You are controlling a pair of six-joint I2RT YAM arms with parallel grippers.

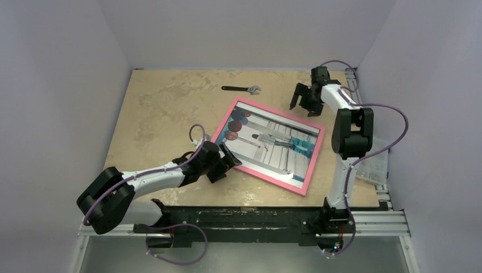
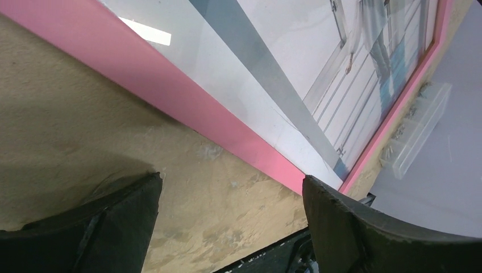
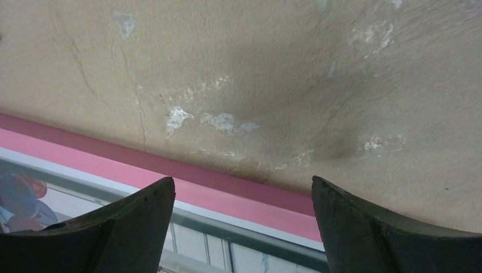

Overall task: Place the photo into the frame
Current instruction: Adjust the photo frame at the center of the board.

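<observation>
Looks like the last step: photo point(image 1: 273, 142) seated in frame point(image 1: 314, 162), left hand point(image 1: 227, 162) and right hand point(image 1: 301, 105) both apart and empty, calling only for withdrawal.

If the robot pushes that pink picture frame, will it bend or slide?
The frame probably stays stiff: its edges look straight and it lies flat on the table. It would likely slide rather than roll, being thin and flat. Its shiny pane may be breakable.

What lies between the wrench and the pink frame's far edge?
Nothing. Only a narrow strip of bare beige tabletop separates the wrench from the frame, as the top view shows.
</observation>
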